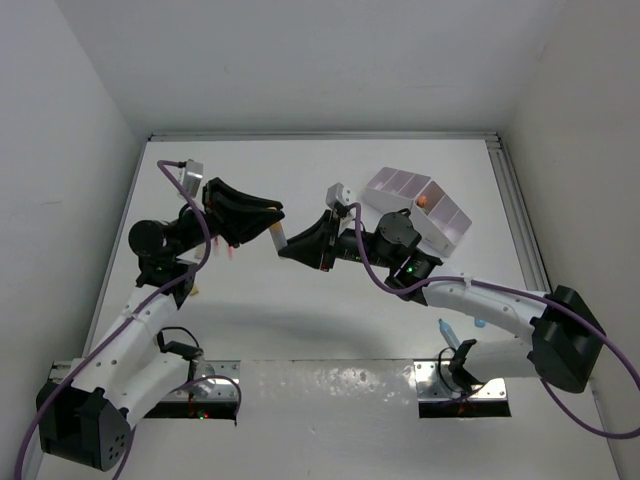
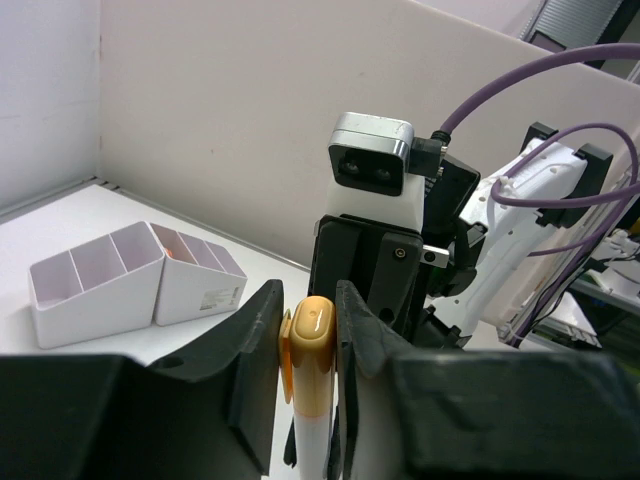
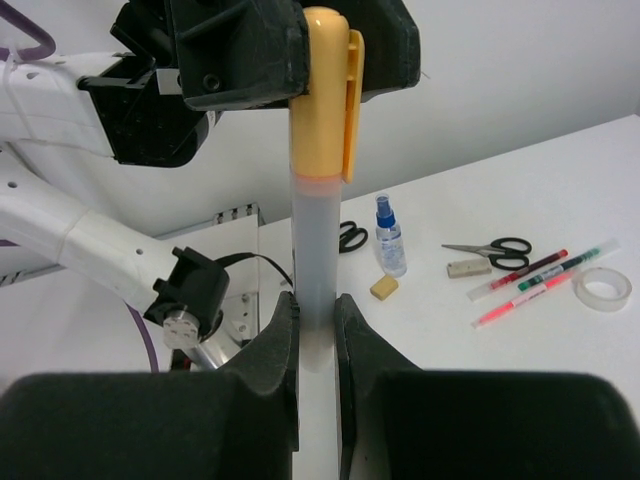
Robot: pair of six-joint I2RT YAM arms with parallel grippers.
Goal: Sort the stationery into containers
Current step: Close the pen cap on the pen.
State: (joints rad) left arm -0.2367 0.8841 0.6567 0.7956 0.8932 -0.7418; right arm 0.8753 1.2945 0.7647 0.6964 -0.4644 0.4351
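**Transfer of a pen between two arms above the work surface.**

A white tabletop [image 1: 300, 170] is enclosed by white walls. Above its middle the white-and-black left arm [image 1: 130, 340] and right arm [image 1: 490, 300] are raised, tips facing.

A white stepped desk organiser [image 2: 95, 300] with pale-lilac-lined compartments is placed at the far right of the table. It is well apart from the item being held.

The left gripper [image 2: 308, 300] is pinched on the cap of an orange-capped pen with a translucent white barrel [image 3: 316, 220]. The right gripper [image 3: 315, 305] is pressed onto the barrel further along. The pen is thus held in the air by both and is not yet in any compartment.

Loose stationery is seen on the table in the right wrist view:
- black-handled scissors [image 3: 492, 247]
- a blue-capped clear bottle [image 3: 389, 238]
- thin red and green pens [image 3: 530, 277]
- a clear tape ring [image 3: 600, 288]
- a small beige eraser [image 3: 385, 288]

Three risks are judged likely:
- If the arms are drawn apart while both grips are kept, the cap may be pulled off the barrel.
- If the cap is released before the barrel grip is firm, the smooth barrel may slip or swing and be dropped.
- Because the fingers are so close together, contact between them is possible.
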